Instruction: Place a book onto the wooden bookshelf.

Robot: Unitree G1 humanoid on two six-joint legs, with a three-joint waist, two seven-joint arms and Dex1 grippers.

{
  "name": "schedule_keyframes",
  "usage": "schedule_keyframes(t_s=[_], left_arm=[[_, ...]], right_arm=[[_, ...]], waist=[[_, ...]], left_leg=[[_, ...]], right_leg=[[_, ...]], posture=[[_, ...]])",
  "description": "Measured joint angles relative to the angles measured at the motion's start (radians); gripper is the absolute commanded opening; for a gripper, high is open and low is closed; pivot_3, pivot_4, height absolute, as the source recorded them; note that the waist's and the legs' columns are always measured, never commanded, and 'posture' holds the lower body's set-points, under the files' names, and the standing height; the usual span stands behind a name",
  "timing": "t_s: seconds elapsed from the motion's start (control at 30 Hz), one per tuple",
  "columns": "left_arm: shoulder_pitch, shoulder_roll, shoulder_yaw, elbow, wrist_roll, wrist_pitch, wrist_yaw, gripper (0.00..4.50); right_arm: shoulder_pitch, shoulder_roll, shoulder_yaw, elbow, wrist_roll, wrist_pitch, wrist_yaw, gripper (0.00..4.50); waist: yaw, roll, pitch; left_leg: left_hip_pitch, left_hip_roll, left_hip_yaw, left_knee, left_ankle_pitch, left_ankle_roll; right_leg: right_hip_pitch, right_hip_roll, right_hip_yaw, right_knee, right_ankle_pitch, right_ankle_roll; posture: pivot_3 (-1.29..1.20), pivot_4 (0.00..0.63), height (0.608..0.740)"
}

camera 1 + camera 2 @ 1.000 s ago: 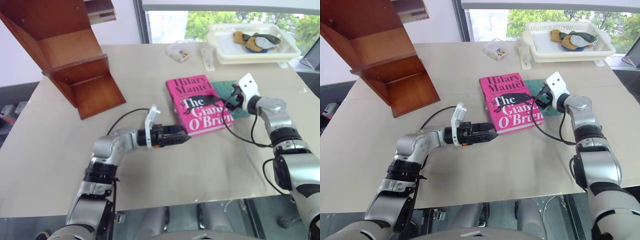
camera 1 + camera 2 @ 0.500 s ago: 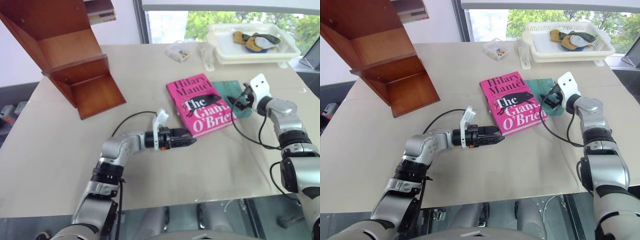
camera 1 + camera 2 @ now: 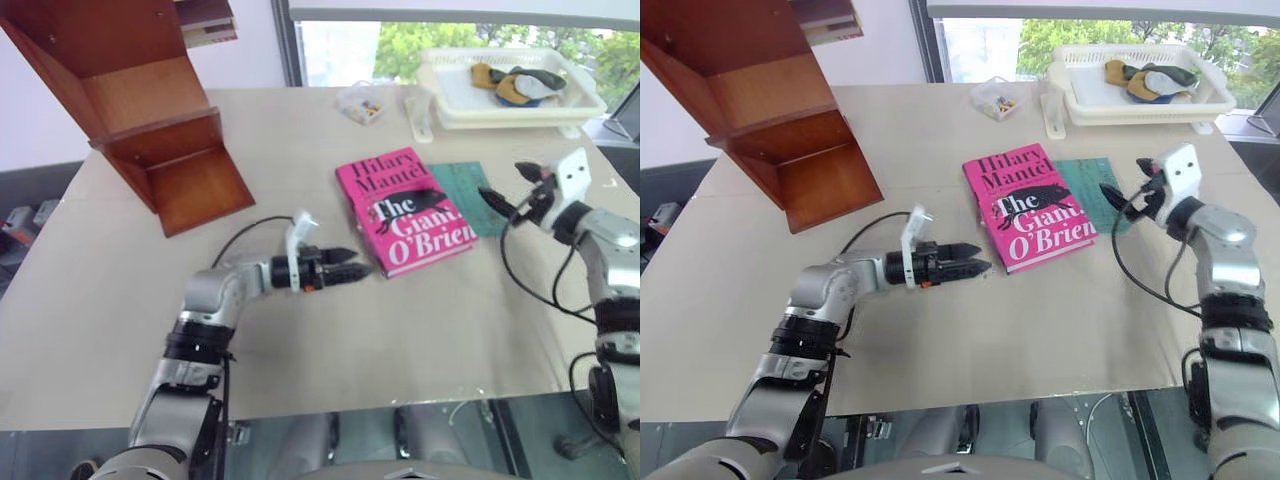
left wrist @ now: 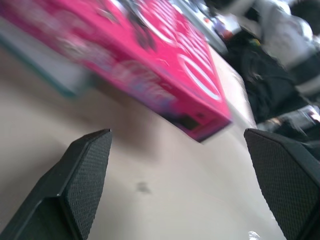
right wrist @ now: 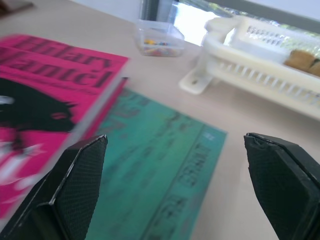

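Since a second ago the right end effector has pulled back right off the teal book, and the left end effector has edged slightly back from the book. Both stand open, empty. The book lies flat mid-table, overlapping the teal book, its long axis running near-right to far-left. Its near corner sits just right of the left fingertips, so the left arm looks nearer. The bookshelf stands far left, well apart. A white tray at far right holds cloths; a small clear box holds small coloured bits.
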Motion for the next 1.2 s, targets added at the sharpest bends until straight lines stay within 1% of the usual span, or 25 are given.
schedule_keyframes(t_s=[0.03, 0.1, 0.13, 0.17, 0.2, 0.27, 0.4, 0.5, 0.57, 0.67, 0.8, 0.93, 1.0, 1.2], left_arm=[[-0.004, 0.006, 0.026, 0.02, -0.006, 0.003, 0.011, 4.45], [-0.038, 0.005, 0.096, 0.084, -0.029, 0.018, 0.046, 4.45], [-0.047, 0.006, 0.118, 0.097, -0.033, 0.02, 0.057, 4.45], [-0.062, 0.001, 0.132, 0.11, -0.034, 0.021, 0.073, 4.45], [-0.064, -0.001, 0.134, 0.111, -0.034, 0.021, 0.077, 4.45], [-0.082, -0.034, 0.135, 0.141, -0.029, 0.018, 0.124, 4.45], [-0.123, -0.087, 0.151, 0.24, -0.01, 0.008, 0.202, 4.45], [-0.158, -0.119, 0.161, 0.304, -0.004, -0.005, 0.239, 4.45], [-0.223, -0.159, 0.221, 0.407, -0.026, 0.004, 0.282, 4.45], [-0.301, -0.194, 0.31, 0.522, -0.075, 0.041, 0.319, 4.45], [-0.352, -0.231, 0.343, 0.627, -0.09, 0.058, 0.337, 4.45], [-0.391, -0.238, 0.368, 0.687, -0.098, 0.085, 0.351, 4.45], [-0.425, -0.256, 0.395, 0.747, -0.11, 0.119, 0.362, 4.45], [-0.496, -0.272, 0.46, 0.893, -0.113, 0.102, 0.384, 4.45]], right_arm=[[0.047, -0.007, -0.012, -0.06, 0.029, 0.031, 0.011, 4.5], [0.198, -0.024, -0.061, -0.245, 0.113, 0.118, 0.023, 4.5], [0.241, -0.026, -0.073, -0.299, 0.141, 0.144, 0.025, 4.5], [0.304, -0.029, -0.094, -0.379, 0.181, 0.184, 0.027, 4.5], [0.321, -0.03, -0.101, -0.403, 0.193, 0.194, 0.028, 4.5], [0.464, -0.045, -0.161, -0.585, 0.292, 0.26, 0.037, 4.5], [0.614, -0.074, -0.233, -0.789, 0.423, 0.347, 0.045, 4.5], [0.689, -0.084, -0.261, -0.886, 0.486, 0.389, 0.039, 4.5], [0.752, -0.09, -0.266, -0.953, 0.502, 0.409, 0.021, 4.5], [0.777, -0.089, -0.265, -0.995, 0.502, 0.415, -0.015, 4.5], [0.781, -0.09, -0.265, -1.006, 0.505, 0.417, -0.047, 4.5], [0.78, -0.091, -0.266, -1.014, 0.515, 0.421, -0.057, 4.5], [0.779, -0.095, -0.266, -1.022, 0.521, 0.422, -0.066, 4.5], [0.777, -0.101, -0.266, -1.024, 0.525, 0.422, -0.071, 4.5]], waist=[[0.005, 0.0, 0.0], [0.014, 0.0, 0.0], [0.014, 0.0, 0.0], [0.015, 0.0, 0.0], [0.016, 0.0, 0.0], [0.027, 0.0, 0.0], [0.036, -0.001, -0.001], [0.036, -0.002, -0.001], [0.04, -0.003, 0.0], [0.037, -0.005, 0.0], [0.036, -0.006, 0.001], [0.038, -0.006, 0.001], [0.038, -0.006, 0.001], [0.037, -0.006, 0.001]], left_leg=[[0.0, 0.0, -0.001, 0.001, 0.0, 0.0], [-0.001, 0.0, -0.002, 0.002, 0.0, 0.0], [-0.001, 0.0, -0.002, 0.003, 0.0, 0.0], [-0.001, -0.001, -0.002, 0.005, -0.001, 0.002], [-0.001, -0.001, -0.002, 0.005, -0.001, 0.002], [-0.001, -0.001, -0.004, 0.007, -0.002, 0.003], [-0.001, -0.001, -0.004, 0.008, -0.003, 0.005], [0.0, -0.001, -0.004, 0.008, -0.003, 0.005], [-0.001, -0.001, -0.005, 0.01, -0.003, 0.005], [0.0, -0.002, -0.004, 0.01, -0.003, 0.006], [0.0, -0.003, -0.003, 0.01, -0.002, 0.004], [0.0, -0.003, -0.004, 0.01, -0.001, 0.003], [0.0, -0.004, -0.004, 0.01, -0.002, 0.004], [0.0, -0.004, -0.004, 0.01, -0.001, 0.003]], right_leg=[[0.0, 0.0, 0.0, 0.0, 0.0, 0.0], [0.0, 0.0, -0.002, 0.001, 0.0, 0.0], [0.001, 0.0, -0.002, 0.001, 0.0, 0.0], [0.001, 0.0, -0.001, 0.002, 0.0, 0.001], [0.002, 0.0, -0.001, 0.003, 0.0, 0.001], [0.003, 0.0, -0.002, 0.003, 0.001, 0.002], [0.003, 0.001, -0.002, 0.003, 0.003, 0.002], [0.003, 0.002, -0.002, 0.003, 0.003, 0.002], [0.004, 0.002, -0.004, 0.004, 0.003, 0.002], [0.004, 0.002, -0.007, 0.006, 0.003, 0.002], [0.003, 0.002, -0.007, 0.006, 0.003, 0.003], [0.003, 0.002, -0.007, 0.006, 0.003, 0.003], [0.004, 0.002, -0.007, 0.006, 0.003, 0.003], [0.004, 0.002, -0.008, 0.007, 0.003, 0.003]], posture=[[0.0, 0.15, 0.74], [0.0, 0.15, 0.74], [0.0, 0.15, 0.74], [0.0, 0.15, 0.74], [0.0, 0.15, 0.74], [0.0, 0.15, 0.74], [0.0, 0.15, 0.74], [0.0, 0.15, 0.74], [0.0, 0.15, 0.74], [0.0, 0.15, 0.74], [0.0, 0.15, 0.74], [0.0, 0.15, 0.74], [0.0, 0.15, 0.74], [0.0, 0.15, 0.74]])
